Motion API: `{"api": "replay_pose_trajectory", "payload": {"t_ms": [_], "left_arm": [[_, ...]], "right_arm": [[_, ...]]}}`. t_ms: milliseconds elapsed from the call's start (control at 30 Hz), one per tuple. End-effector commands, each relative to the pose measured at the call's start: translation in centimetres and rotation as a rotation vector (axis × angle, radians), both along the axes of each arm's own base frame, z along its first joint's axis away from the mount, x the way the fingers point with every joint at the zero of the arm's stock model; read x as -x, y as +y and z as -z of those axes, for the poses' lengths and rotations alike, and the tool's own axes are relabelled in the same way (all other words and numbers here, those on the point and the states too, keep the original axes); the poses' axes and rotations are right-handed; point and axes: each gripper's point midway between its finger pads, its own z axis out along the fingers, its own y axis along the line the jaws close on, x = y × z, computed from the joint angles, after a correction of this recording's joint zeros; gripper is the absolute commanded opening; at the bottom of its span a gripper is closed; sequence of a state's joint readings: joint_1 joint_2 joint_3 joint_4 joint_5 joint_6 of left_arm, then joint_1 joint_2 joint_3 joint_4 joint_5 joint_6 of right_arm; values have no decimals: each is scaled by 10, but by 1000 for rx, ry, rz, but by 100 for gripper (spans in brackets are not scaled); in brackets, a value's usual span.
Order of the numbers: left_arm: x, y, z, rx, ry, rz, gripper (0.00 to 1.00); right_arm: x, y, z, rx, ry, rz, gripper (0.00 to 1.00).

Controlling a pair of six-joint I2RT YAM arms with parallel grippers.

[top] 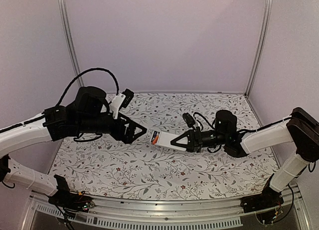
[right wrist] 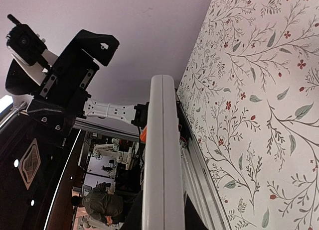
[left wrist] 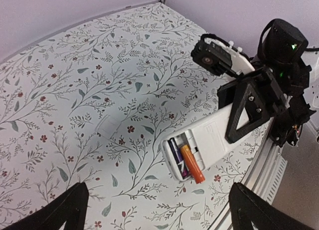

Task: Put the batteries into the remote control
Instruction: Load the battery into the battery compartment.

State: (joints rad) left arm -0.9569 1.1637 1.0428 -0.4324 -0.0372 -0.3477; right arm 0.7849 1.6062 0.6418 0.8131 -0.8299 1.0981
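my left gripper [top: 142, 132] is released, its two fingers [left wrist: 70, 207] spread wide with nothing between them. just ahead of its tips is the remote control [left wrist: 209, 138], raised above the floral counter [left wrist: 75, 90] with its white back showing. the battery bay [left wrist: 182, 158] is at the end nearest my left gripper, and it is uncovered. inside it the dark battery [left wrist: 175, 154] lies lengthwise. the orange battery [left wrist: 191, 163] lies right beside it, touching, and its outer end pokes past the remote's end. my right gripper [top: 176, 140] is clenched on the opposite end of the remote control, with one finger [left wrist: 246, 108] lying across the white back. from the right wrist i only get the remote's thin white edge, running straight out from that gripper.
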Motion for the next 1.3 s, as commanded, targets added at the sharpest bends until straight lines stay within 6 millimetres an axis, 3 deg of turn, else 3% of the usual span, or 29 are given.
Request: {"api": "replay_pose_trajectory", "payload": {"t_ms": [0,233,533,800,1267], "left_arm": [[25,-6,-2,105,-21,265,100],[54,-18,8,181,15,455,99],[60,-37,22,173,50,530,97],[65,-27,29,86,-39,578,99],[103,-40,43,-8,-50,785,99]], "right_arm": [[14,-6,-21,-50,-56,-64,0],[24,-6,-35,-78,-68,-114,0],[36,-2,-45,-102,-77,-173,0],[52,-3,-49,-110,-65,-243,0],[73,-1,-35,-56,-41,-314,0]]}}
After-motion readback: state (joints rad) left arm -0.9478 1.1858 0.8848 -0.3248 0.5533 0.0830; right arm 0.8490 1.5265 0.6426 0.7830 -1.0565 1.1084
